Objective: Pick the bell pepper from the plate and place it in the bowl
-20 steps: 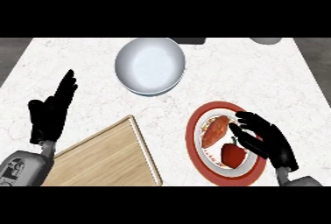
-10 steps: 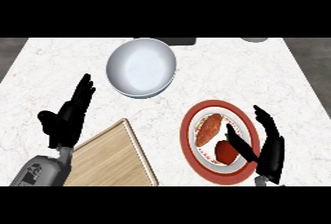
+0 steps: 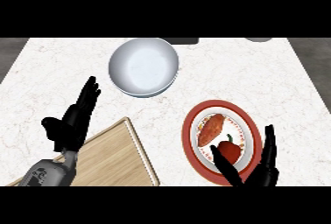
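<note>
Glossy red bell pepper (image 3: 229,150) on round red-rimmed plate (image 3: 191,131) (right hand (image 3: 258,173) open, straddling it w/o grasping).

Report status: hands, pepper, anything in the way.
Right hand open around the pepper, not gripping. Left hand open, resting at left. Pepper on plate. Bowl unobstructed.

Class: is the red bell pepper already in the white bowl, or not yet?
Not yet. The red bell pepper lies on the red-rimmed plate, between the right hand's open fingers; the white bowl holds nothing.
</note>
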